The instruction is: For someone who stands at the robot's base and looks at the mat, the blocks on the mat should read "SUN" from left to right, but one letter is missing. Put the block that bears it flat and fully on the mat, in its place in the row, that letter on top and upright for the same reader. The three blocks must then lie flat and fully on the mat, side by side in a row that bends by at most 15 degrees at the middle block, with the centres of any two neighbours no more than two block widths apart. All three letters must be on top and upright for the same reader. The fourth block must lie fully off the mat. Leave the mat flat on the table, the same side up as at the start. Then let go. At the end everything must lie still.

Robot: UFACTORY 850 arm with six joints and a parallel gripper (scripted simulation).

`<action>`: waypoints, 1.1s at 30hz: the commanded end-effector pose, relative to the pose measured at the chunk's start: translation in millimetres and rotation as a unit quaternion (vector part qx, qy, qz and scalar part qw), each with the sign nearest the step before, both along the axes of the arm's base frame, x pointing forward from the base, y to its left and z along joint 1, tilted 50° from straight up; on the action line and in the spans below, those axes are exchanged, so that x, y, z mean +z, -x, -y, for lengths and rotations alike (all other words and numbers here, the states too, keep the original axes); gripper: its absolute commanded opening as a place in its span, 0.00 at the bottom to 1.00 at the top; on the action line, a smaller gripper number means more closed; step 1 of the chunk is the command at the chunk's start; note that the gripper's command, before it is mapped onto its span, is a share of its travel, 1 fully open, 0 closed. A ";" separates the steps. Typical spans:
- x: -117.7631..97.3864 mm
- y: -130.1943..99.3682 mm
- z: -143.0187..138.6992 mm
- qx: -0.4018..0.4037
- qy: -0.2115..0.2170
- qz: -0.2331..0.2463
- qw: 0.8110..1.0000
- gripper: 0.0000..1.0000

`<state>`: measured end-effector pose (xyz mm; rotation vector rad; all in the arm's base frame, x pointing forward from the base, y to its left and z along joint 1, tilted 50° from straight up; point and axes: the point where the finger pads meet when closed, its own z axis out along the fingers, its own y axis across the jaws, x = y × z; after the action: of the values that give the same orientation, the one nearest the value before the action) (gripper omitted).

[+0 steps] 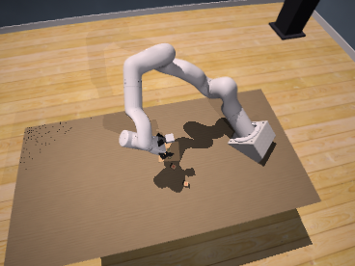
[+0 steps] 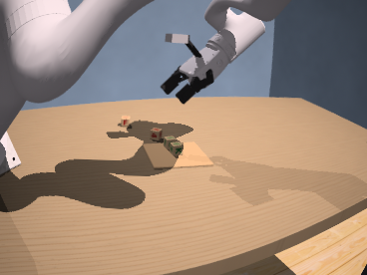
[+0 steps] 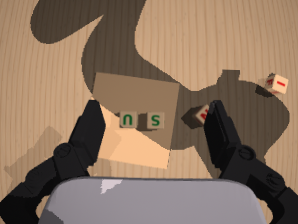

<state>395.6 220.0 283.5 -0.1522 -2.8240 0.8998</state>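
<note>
A tan mat (image 3: 113, 86) (image 2: 195, 159) (image 1: 177, 150) lies on the table. Two blocks with green letters stand side by side on it. In the wrist view the right one (image 3: 154, 120) (image 2: 170, 140) shows an S. The left one (image 3: 128, 120) (image 2: 177, 147) shows a shape like an n or a turned U. A block with a red letter (image 3: 198, 115) (image 2: 156, 134) (image 1: 173, 166) lies just off the mat, partly behind my right finger. A second red-lettered block (image 3: 276, 83) (image 2: 125, 120) (image 1: 185, 184) lies farther off. My gripper (image 3: 154, 112) (image 2: 176, 93) (image 1: 164, 146) is open and empty, high above the mat.
The arm's base (image 1: 253, 137) stands at the table's right end. The arm casts a dark shadow (image 2: 100, 169) over the mat and the table top. The table's front edge (image 2: 279, 244) is far from the blocks.
</note>
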 end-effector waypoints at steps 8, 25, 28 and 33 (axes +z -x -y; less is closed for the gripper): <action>0.5 -0.1 -0.5 0.000 0.000 0.000 1.000 1.00; 22.6 3.2 31.9 0.000 0.000 0.000 1.000 1.00; 22.6 3.2 31.9 0.000 0.000 0.000 1.000 1.00; 22.6 3.2 31.9 0.000 0.000 0.000 1.000 1.00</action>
<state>392.3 187.7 305.6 -0.1526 -2.8234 0.9007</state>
